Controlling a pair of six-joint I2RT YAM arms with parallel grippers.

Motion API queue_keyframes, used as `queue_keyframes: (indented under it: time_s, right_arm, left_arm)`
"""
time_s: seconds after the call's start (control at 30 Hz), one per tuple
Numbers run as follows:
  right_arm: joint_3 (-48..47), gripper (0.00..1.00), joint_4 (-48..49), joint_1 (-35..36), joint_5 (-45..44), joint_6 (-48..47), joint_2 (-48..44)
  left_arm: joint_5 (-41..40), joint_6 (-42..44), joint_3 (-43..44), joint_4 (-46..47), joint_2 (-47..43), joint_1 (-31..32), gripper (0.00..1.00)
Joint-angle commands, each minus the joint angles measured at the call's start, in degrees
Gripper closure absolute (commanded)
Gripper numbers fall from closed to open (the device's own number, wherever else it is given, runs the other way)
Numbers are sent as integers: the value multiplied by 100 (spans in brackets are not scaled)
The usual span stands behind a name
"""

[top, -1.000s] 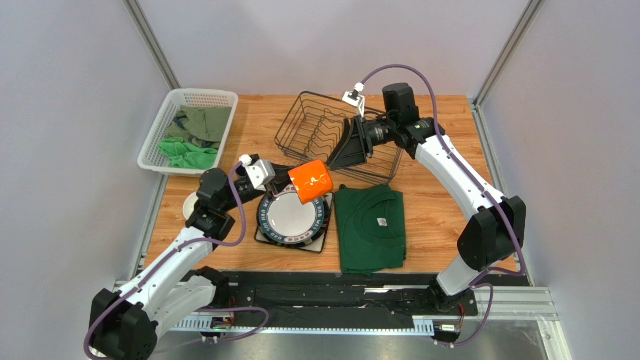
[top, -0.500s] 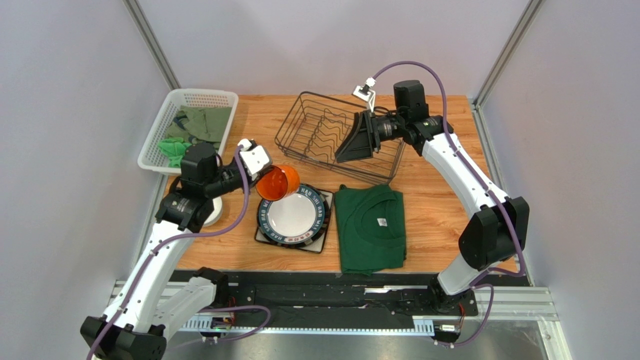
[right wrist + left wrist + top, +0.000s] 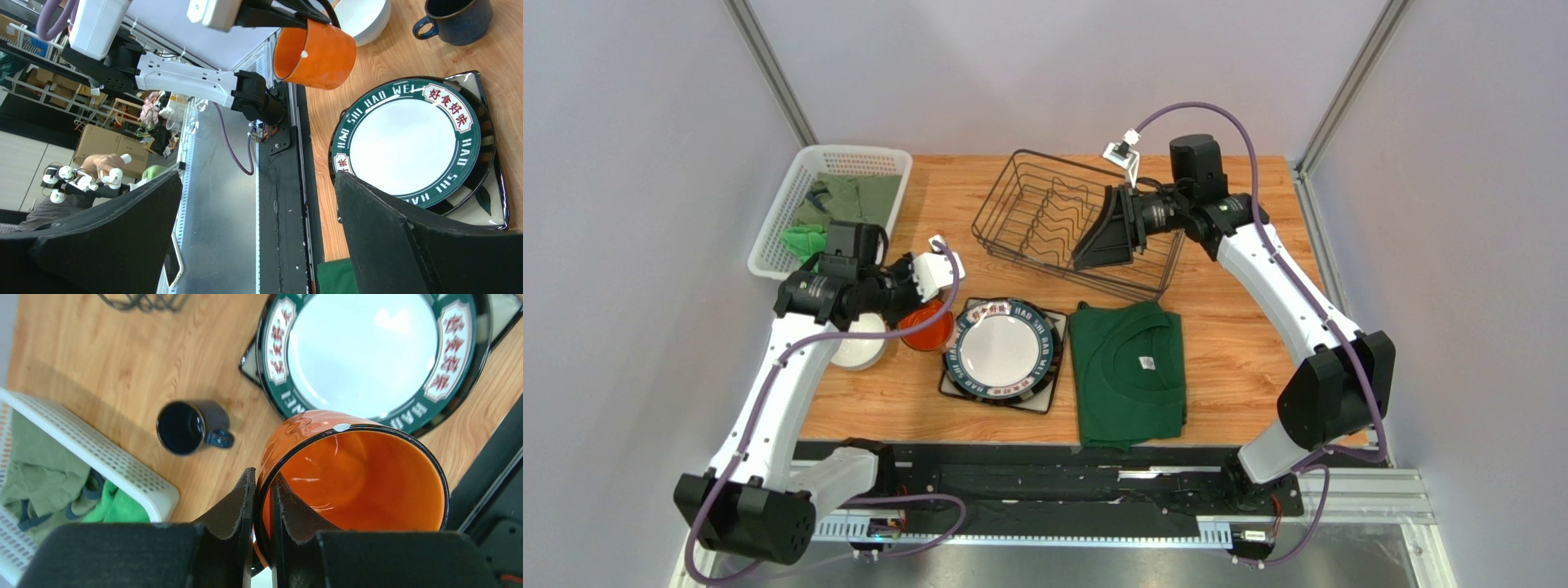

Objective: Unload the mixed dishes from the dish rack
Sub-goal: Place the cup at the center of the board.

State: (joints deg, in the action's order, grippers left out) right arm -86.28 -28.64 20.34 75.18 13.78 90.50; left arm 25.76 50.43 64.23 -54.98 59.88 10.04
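Note:
My left gripper (image 3: 919, 311) is shut on the rim of the orange mug (image 3: 923, 328), one finger inside and one outside, mouth towards the wrist camera (image 3: 356, 471). The mug hangs well above the table between the white bowl (image 3: 857, 344) and the round dark-rimmed plate (image 3: 1001, 347), which lies on the square plate (image 3: 491, 208). The dark blue mug (image 3: 184, 425) stands upright on the wood near the white basket. My right gripper (image 3: 1102, 233) is open with nothing in it, over the right end of the dish rack (image 3: 1038, 214). Only wire dividers show in the rack.
A white perforated basket (image 3: 803, 196) with green cloths sits at the back left. A dark green shirt (image 3: 1127, 374) lies flat right of the plates. Grey walls close in on both sides and behind.
My left arm carried the orange mug left and down, from over the plates to the spot beside the bowl. The right gripper drew back slightly and stayed open.

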Motion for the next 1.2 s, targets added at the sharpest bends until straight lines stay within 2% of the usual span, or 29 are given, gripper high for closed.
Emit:
queue_keyframes:
  time_s: [0.0,0.33,1.17]
  right_arm:
    - [102,1,131,5,-73,-113,-340]
    - [164,1,149,5,-100,-112,-384]
    - [322,1,96,14,-170,-297,-445]
  left_arm:
    - [-97,757,538,-583,340,-362,100]
    - [26,1205,547,-734,1148,-749,100]
    - [246,1311,-499,277,1747,-969,100]
